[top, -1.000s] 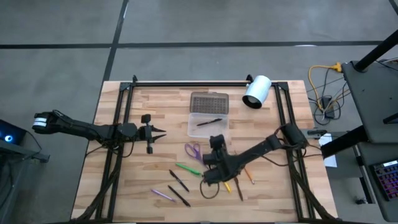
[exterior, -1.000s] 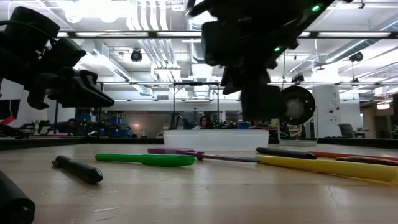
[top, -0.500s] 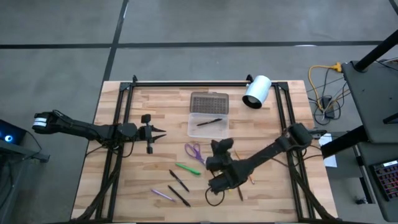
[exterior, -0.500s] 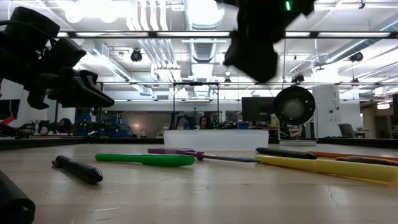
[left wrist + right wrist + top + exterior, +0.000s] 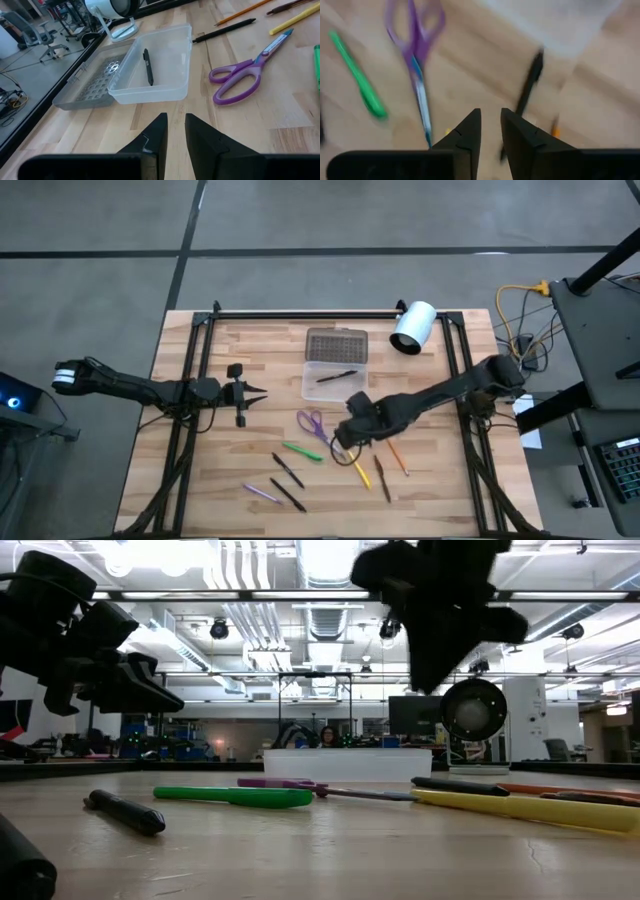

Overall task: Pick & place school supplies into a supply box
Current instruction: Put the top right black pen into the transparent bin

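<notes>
Right hand [image 5: 340, 442] hangs just below the supply box [image 5: 335, 379], fingers a narrow gap apart, empty, lining up over a black pen [image 5: 529, 82]. 1 pen already inside; left hand [image 5: 252, 392] parked, slightly parted, empty.

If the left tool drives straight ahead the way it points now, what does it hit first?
Most likely the supply box: the left tool points across bare wood at the clear tray's near wall, and nothing lies between. The purple scissors sit off to one side of that line. Depth is hard to judge.
</notes>
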